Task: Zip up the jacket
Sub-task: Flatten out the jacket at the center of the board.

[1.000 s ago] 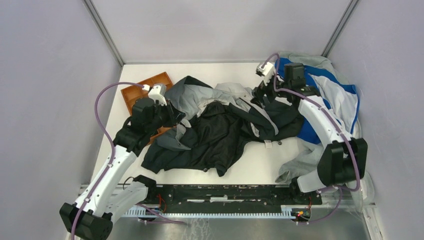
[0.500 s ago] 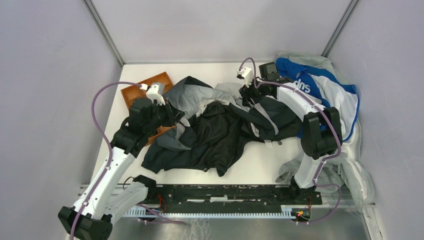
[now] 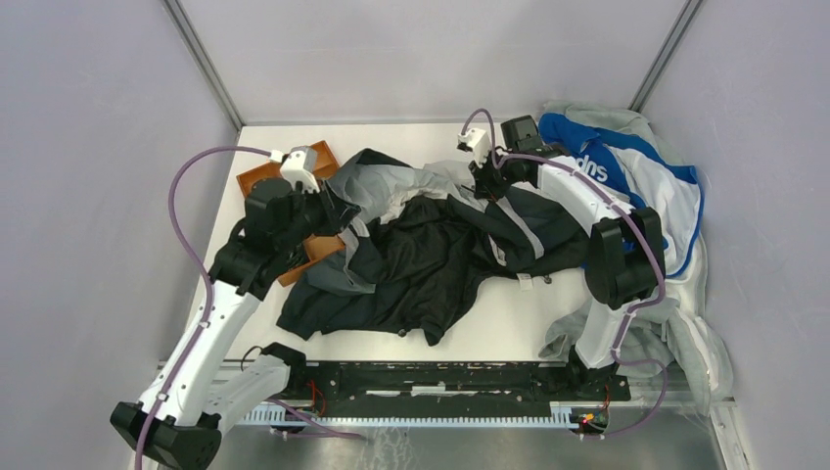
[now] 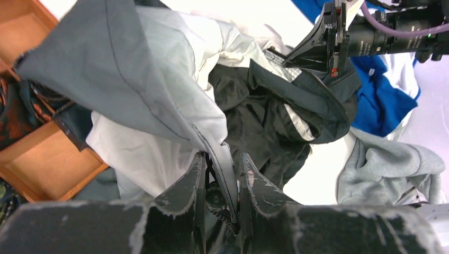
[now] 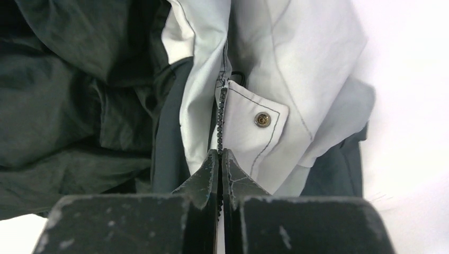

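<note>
Two tools clenched: left tool (image 4: 222,161) pinches smooth grey jacket (image 4: 132,69) hem; right tool (image 5: 220,154) nips toothed zipper (image 5: 221,114) edge.

Right end effector (image 5: 219,154) pinched closed on the jacket (image 5: 275,58) along its zipper teeth (image 5: 221,114); metal snap (image 5: 261,120) just beyond, rightward.

The jacket (image 3: 421,245) lies crumpled and unzipped, light grey at the collar and black toward the hem. A grey seamed edge is pinched between the left fingers (image 4: 186,186). The dark zipper (image 5: 221,114) strip is clamped between the right fingers (image 5: 205,177), with a snap (image 5: 262,120) just beyond.
</note>
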You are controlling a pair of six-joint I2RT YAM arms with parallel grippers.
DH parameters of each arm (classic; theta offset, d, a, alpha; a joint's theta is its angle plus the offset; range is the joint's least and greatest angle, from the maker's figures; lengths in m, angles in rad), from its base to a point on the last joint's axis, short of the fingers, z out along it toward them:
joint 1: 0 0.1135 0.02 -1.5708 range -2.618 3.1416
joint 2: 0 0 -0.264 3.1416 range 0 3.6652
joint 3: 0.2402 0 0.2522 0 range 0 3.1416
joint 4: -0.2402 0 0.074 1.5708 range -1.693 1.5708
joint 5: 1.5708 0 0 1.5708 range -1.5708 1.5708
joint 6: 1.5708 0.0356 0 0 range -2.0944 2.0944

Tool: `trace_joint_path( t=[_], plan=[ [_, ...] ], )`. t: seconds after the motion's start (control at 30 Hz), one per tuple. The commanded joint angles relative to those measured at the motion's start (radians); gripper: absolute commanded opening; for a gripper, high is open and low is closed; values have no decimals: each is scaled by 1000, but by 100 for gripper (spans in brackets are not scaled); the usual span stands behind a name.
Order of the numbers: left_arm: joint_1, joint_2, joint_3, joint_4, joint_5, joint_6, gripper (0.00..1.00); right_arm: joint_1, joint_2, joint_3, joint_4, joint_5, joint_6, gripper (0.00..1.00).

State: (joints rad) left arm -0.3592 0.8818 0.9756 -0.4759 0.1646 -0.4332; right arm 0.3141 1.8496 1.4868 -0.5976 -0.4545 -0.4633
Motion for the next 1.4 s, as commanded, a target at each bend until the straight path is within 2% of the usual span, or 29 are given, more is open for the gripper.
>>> trace_joint_path(
  t=[0.0,0.17,0.3,0.4,0.53,0.67,0.93,1.03,1.2,1.37],
  plan=[
    [3,43,157,30,-23,49,2,-3,-89,124,40,-72,30,0],
    [4,183,472,48,-37,143,2,-38,-196,337,153,-72,106,0],
    [4,273,697,186,-13,188,2,-70,-244,542,276,-24,165,0],
    [3,329,828,325,10,193,2,-71,-281,637,391,22,173,0],
    [3,386,967,571,60,164,2,-70,-331,741,561,73,182,0],
    [4,451,1115,739,119,97,2,-71,-364,822,688,106,194,0],
    [4,565,1370,958,173,-42,2,-71,-366,1005,854,132,214,0],
    [4,585,1430,990,166,-63,2,-77,-380,1006,860,143,208,0],
    [4,588,1437,1008,136,-65,2,-88,-388,991,864,177,177,0],
    [4,601,1428,947,93,-19,2,-88,-386,936,858,226,134,0]
  ],
)
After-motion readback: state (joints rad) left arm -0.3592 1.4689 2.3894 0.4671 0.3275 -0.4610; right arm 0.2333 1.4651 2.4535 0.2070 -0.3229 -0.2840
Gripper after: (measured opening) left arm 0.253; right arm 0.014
